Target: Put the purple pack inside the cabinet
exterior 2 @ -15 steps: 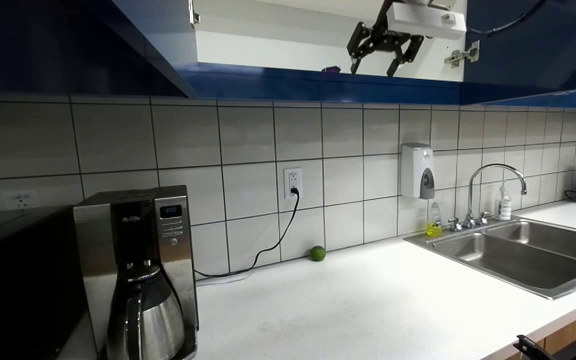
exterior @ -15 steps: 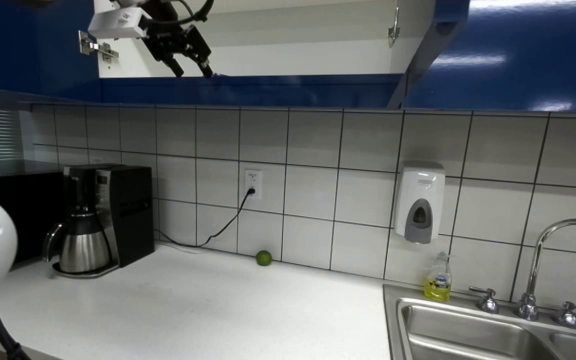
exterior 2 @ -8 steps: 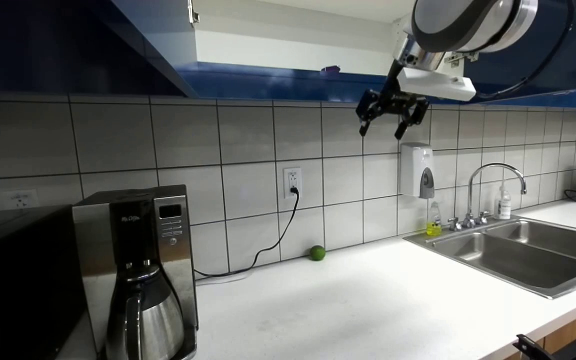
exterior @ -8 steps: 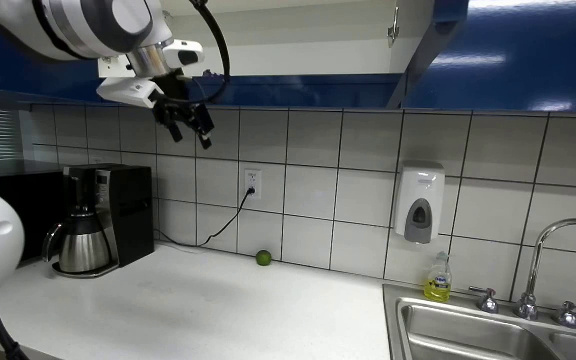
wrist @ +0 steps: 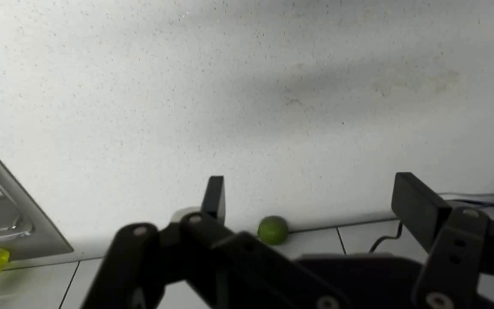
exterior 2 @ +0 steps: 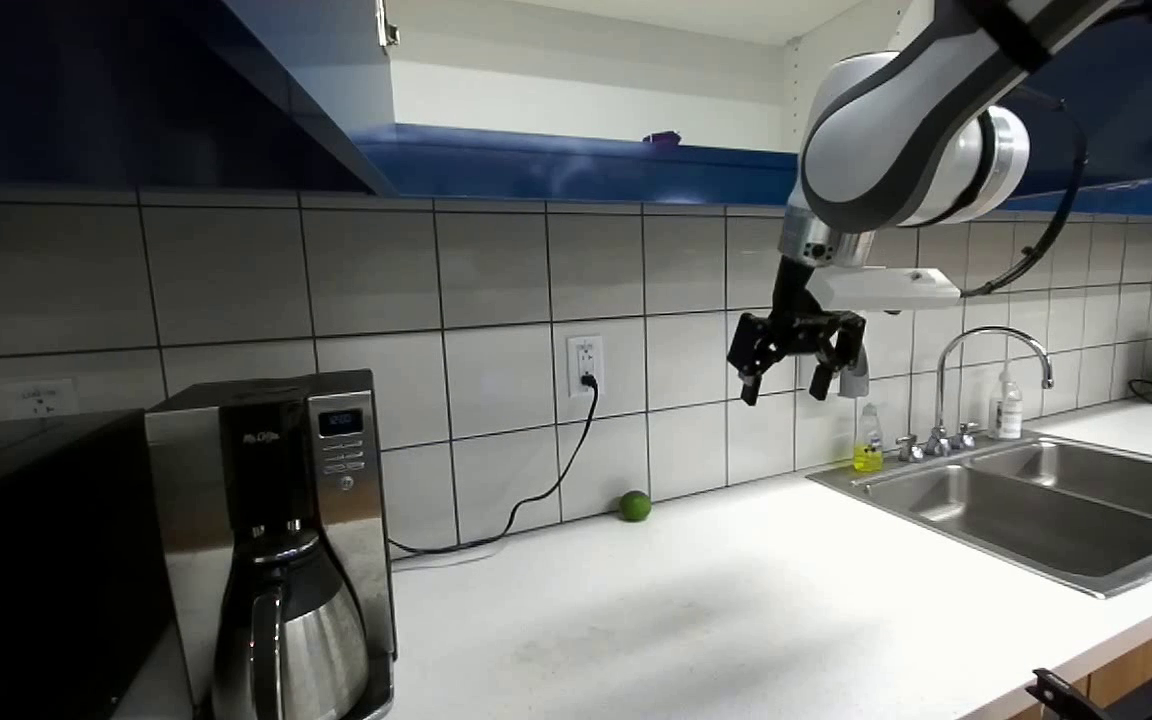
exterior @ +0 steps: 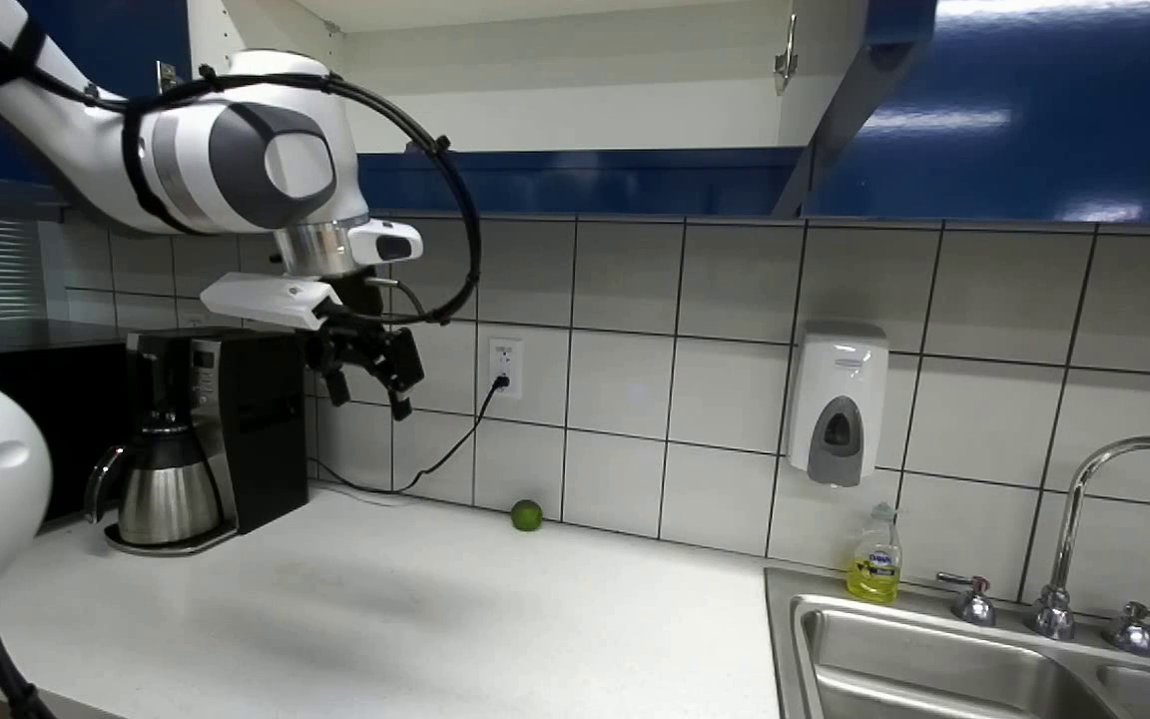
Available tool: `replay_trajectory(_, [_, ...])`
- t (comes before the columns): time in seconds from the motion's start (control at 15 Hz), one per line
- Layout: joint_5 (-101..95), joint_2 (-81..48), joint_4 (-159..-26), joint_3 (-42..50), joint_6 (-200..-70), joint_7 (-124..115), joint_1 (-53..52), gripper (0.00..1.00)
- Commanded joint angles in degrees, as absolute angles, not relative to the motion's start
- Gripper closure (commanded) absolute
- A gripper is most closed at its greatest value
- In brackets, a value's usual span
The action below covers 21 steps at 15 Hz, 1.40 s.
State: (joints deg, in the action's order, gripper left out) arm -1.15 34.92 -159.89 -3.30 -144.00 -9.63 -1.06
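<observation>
The white surface (exterior: 455, 629) is carrying a coffee maker (exterior: 241, 429), a black box (exterior: 86, 409) and a green ball (exterior: 526, 515). A metal sink (exterior: 783, 619) is sitting sunk into it.

Purple pack (exterior 2: 662, 139) at front edge of cabinet (exterior 2: 536, 85); gripper (exterior 2: 785, 389) spread wide above white counter (exterior 2: 736, 590), well apart from pack.

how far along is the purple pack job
Looks done: in an exterior view the purple pack shows in the open cabinet, just above its front edge. In hand: nothing; the fingers stand apart lower than the cabinet, over the counter, with no pack between them. Left to do: probably nothing more to place, though how far in the pack sits is hard to tell.
</observation>
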Motion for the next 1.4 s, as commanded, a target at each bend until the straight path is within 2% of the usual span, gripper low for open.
replay_trajectory(0.0, [-0.1,28.8,-159.9,-2.4,-144.2,-5.1,-2.5,0.0])
replay_trajectory(0.6, [-1.0,16.9,-160.0,-2.9,-143.8,-2.5,-3.0,0.0])
replay_trajectory(1.33, [-1.0,17.4,-159.7,-3.3,-144.0,-4.0,-2.8,0.0])
